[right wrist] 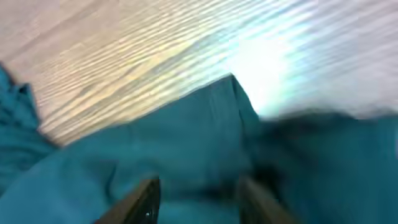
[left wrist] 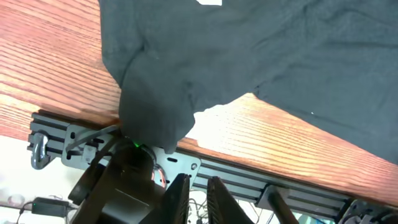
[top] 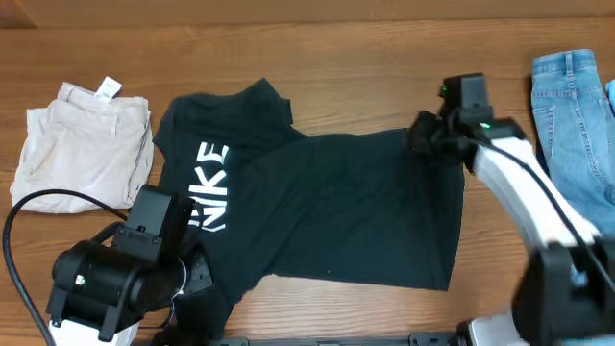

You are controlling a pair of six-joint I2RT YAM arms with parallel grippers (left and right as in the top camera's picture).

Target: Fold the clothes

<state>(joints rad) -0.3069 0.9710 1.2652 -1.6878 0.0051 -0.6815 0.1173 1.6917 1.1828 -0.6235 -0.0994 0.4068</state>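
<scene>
The clothes are a dark navy-black T-shirt (top: 346,202) spread flat across the table, with white NIKE lettering (top: 213,183) on its left part. My left gripper (top: 195,274) is at the shirt's near-left corner. In the left wrist view its fingers (left wrist: 180,199) stand a narrow gap apart with nothing between them, below a sleeve (left wrist: 152,118) that hangs over the table edge. My right gripper (top: 423,135) is at the shirt's far-right corner. In the blurred right wrist view its fingers (right wrist: 146,199) stand apart just over the cloth (right wrist: 155,143).
Folded beige shorts (top: 82,144) lie at the far left. Light blue jeans (top: 577,125) lie at the far right. A black cable (top: 38,207) loops by the left arm. A metal rail (left wrist: 249,180) runs along the table's near edge.
</scene>
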